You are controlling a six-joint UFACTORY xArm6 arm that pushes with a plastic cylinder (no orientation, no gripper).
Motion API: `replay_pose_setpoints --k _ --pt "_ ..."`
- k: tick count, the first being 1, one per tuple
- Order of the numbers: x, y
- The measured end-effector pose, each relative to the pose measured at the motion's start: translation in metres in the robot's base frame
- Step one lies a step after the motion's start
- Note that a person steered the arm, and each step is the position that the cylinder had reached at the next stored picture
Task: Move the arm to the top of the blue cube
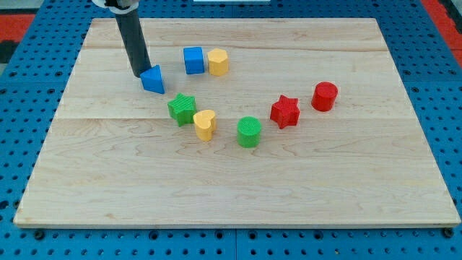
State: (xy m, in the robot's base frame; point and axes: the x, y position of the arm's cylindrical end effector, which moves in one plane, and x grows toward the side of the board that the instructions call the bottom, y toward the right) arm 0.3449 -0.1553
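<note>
My tip (pixel 139 74), a bare rod holding nothing, rests against the blue triangular block (pixel 153 79) near the board's top-left corner, and the blue cube (pixel 193 61), touching the yellow block (pixel 218 62), lies just rightward, its top-edge side open.

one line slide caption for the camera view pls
My tip touches the blue triangular block, at the view's left of the blue cube.
</note>
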Motion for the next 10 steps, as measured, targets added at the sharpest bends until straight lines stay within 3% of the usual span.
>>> replay_pose_setpoints --k 2,4,5,7,10 --pt "0.023 0.023" --pt "-0.031 0.03" --pt "-0.081 0.054" --pt "-0.072 0.184" --pt "-0.069 0.097"
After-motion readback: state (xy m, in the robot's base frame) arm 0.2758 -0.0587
